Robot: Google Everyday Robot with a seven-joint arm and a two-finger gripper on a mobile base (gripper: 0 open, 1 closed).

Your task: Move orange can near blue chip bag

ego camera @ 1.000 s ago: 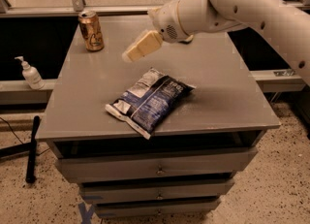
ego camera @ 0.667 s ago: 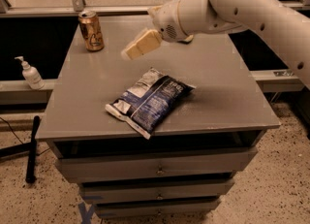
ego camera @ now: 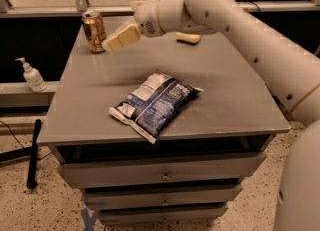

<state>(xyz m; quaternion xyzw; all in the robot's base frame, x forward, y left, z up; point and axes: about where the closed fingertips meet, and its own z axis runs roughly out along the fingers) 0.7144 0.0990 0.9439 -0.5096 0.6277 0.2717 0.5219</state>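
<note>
Currently the orange can stands upright at the grey cabinet's far left corner, well apart from the blue chip bag lying flat near the front edge. Speckled floor lies below. White arm reaches leftward; gripper sits just beside the can, holding nothing, fingers fully open.

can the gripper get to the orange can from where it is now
Probably yes. The gripper hangs just right of the upright orange can at the table's back left corner, with nothing between them. The blue chip bag lies nearer the front, out of the way.
</note>
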